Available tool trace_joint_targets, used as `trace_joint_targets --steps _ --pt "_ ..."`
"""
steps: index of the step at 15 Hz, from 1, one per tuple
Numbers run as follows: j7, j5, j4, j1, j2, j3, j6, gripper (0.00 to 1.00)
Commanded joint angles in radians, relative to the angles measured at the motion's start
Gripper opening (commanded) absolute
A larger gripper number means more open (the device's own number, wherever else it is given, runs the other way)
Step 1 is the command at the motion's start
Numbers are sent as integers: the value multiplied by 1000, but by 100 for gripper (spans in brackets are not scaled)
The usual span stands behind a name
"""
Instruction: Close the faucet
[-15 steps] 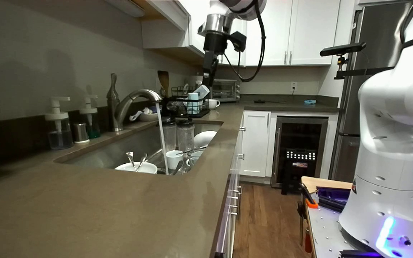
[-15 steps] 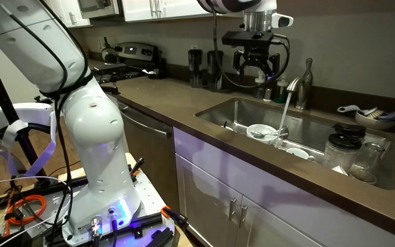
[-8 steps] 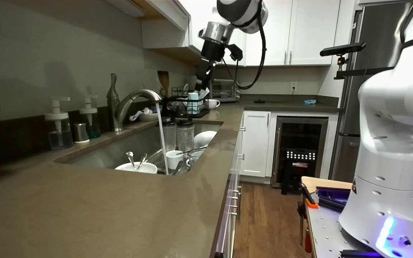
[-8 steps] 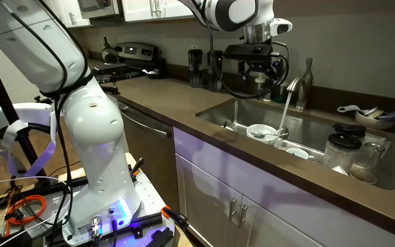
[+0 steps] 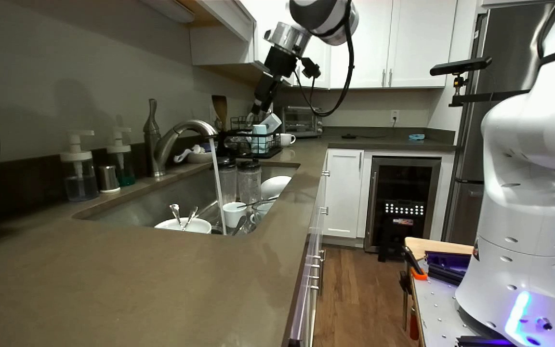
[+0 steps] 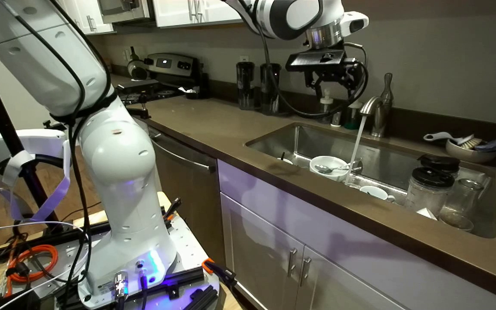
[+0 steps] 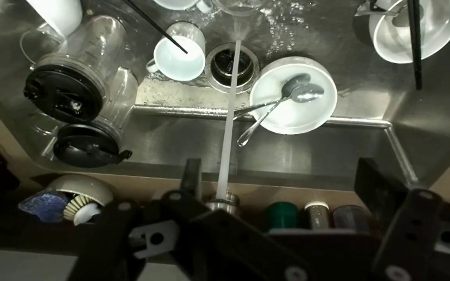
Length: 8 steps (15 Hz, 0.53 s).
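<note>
The faucet (image 5: 181,129) is a brushed metal arched tap behind the sink, with a tall upright lever (image 5: 151,115) at its top. It also shows in an exterior view (image 6: 379,114). A stream of water (image 6: 357,142) runs from its spout into the sink (image 6: 390,161). My gripper (image 6: 335,97) is open and empty, above the sink area and left of the faucet in that view, apart from it. In the wrist view my gripper (image 7: 277,173) stands wide; the faucet's spout end (image 7: 224,203) shows near the left finger (image 7: 191,171). The lever is hidden in the wrist view.
Soap dispensers (image 5: 81,176) stand on the counter beside the faucet. The sink holds a white bowl (image 7: 299,115) with spoons, a cup (image 7: 180,58) and black-lidded jars (image 6: 432,177). A dish rack (image 5: 277,144) and a bowl of brushes (image 6: 463,153) stand on the counter.
The wrist has tilted, so the fingers have swung toward the wall. The hand has shifted slightly right in an exterior view. The water keeps running.
</note>
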Motion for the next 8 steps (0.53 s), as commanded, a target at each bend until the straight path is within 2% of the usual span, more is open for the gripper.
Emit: trace_joint_targets --steps 1,8 --pt "3 16 74 -8 56 14 38 100" --pt "-21 107 284 2 229 26 58 100"
